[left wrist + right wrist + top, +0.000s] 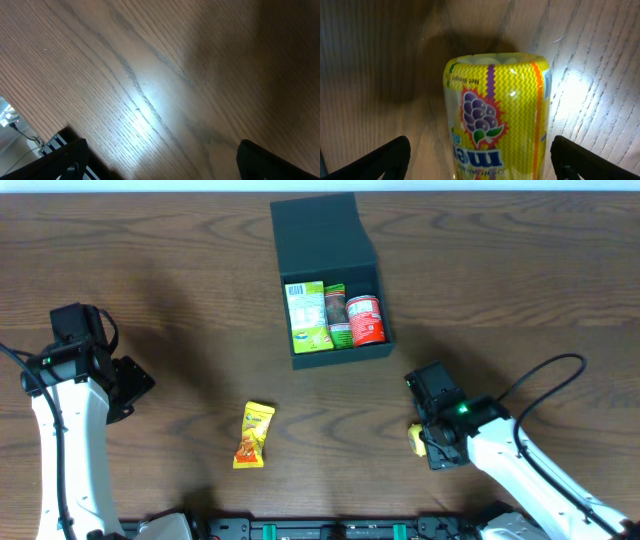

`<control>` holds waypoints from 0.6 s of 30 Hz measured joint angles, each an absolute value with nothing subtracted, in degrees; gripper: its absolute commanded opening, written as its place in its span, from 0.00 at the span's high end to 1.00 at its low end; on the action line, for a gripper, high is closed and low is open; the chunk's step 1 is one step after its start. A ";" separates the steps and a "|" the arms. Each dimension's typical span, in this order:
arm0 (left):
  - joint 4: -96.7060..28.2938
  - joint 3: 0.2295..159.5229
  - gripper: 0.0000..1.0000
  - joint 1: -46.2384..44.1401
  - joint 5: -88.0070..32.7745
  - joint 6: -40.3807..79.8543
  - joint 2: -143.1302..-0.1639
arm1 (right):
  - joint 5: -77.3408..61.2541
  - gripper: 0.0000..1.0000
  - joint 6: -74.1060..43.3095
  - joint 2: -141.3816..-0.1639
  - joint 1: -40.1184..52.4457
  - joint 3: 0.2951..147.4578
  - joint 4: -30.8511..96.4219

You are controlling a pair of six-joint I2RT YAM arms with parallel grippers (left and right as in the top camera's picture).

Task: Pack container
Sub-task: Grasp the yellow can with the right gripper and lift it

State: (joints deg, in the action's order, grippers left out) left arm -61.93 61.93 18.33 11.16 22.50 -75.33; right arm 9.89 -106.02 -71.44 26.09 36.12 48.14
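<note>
Yellow grape packet (495,115) lies inside the wide-apart right gripper (480,150), left gripper (165,157) likewise apart, container (320,235) holding three snacks (335,315).

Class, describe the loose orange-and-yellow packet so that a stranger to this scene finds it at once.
Start at the dark teal container at the far centre of the wooden table. Toward the table's near edge, slightly left, the orange-and-yellow packet lies alone on bare wood. Its neighbours are packed in the container, or, like the grape-printed yellow snack, sit under the right gripper.
</note>
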 measured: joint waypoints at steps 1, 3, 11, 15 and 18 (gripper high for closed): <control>-61.93 61.93 0.05 18.33 11.16 22.50 -75.33 | 9.82 0.11 -105.91 -71.68 25.78 36.12 48.14; -61.93 61.93 0.05 18.33 11.16 22.50 -75.33 | 9.85 0.13 -105.71 -72.18 25.12 36.12 48.12; -61.93 61.93 0.05 18.33 11.16 22.50 -75.33 | 9.23 0.36 -104.05 -73.78 24.21 36.07 48.01; -61.93 61.93 0.05 18.33 11.16 22.50 -75.33 | 8.95 0.42 -101.82 -73.78 24.21 36.01 45.74; -61.93 61.93 0.05 18.33 11.16 22.50 -75.33 | 8.78 0.49 -98.37 -73.82 24.21 35.92 42.68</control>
State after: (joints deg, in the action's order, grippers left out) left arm -61.93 61.93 18.33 11.16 22.50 -75.33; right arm 8.78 -98.37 -73.82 24.21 35.92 42.68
